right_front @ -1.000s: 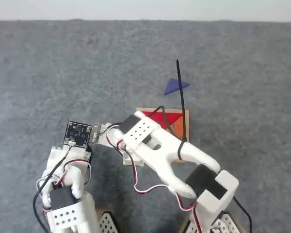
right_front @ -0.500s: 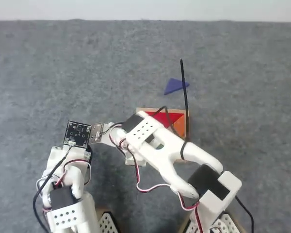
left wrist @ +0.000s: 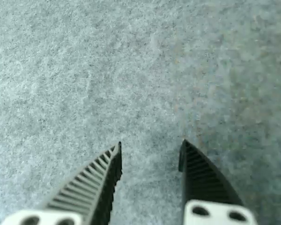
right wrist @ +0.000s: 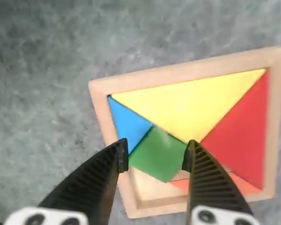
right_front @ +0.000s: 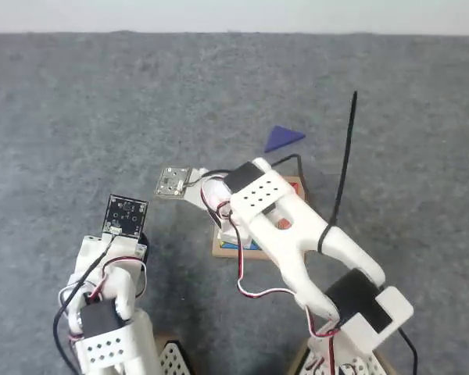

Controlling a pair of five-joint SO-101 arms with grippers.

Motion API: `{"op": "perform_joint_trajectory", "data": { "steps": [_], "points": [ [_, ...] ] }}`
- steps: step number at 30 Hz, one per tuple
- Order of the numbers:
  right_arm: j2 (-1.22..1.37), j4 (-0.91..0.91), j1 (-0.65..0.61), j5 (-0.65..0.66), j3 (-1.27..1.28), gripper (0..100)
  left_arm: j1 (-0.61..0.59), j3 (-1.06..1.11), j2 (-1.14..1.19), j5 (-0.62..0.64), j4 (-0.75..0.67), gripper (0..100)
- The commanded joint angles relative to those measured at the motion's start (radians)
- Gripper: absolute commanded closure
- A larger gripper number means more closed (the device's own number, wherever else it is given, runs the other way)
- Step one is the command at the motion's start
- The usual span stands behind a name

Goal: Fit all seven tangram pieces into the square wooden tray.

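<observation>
On the left, the left gripper (left wrist: 150, 149) hangs with its jaws wide and empty over the bare grey bench (right_front: 78, 101), close to its own base and well apart from the work. At centre, the square wooden tray (right wrist: 99, 108) lies under the right arm and holds a yellow triangle (right wrist: 187, 108), a red triangle (right wrist: 241, 136), a small blue triangle (right wrist: 129, 124) and a green square (right wrist: 157, 159). The right gripper (right wrist: 154, 151) is above the square with its jaws apart, one on each side, and appears to grip nothing. A bare wood patch (right wrist: 150, 185) shows beside the square, so the filling looks only partly done. To the right and farther off, a loose violet-blue triangle (right_front: 284, 138) lies on the bench outside the tray. Fetching it seems the likely next step, which calls for a reach beyond the tray's far edge and a turn to match the gap.
</observation>
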Motion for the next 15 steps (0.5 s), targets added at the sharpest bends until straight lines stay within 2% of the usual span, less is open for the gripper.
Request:
{"op": "perform_joint_trajectory", "data": {
  "steps": [1, 4, 6, 10, 15],
  "points": [
    [-0.058, -0.03, 0.01, -0.005, 0.02, 79.8, -0.006, -0.01, -0.008, -0.005, 0.006, 81],
    [-0.058, -0.053, 0.024, -0.009, 0.029, 79.8, -0.006, -0.01, -0.008, -0.005, 0.006, 81],
    [-0.067, -0.062, 0.084, -0.008, -0.006, 79.8, -0.006, -0.01, -0.008, -0.005, 0.006, 81],
    [-0.002, -0.012, 0.265, -0.026, -0.262, 79.8, -0.006, -0.01, -0.008, -0.005, 0.006, 81],
    [0.236, 0.015, 0.357, -0.11, -0.543, 79.5, -0.006, -0.01, -0.008, -0.005, 0.006, 81]
  ]
}}
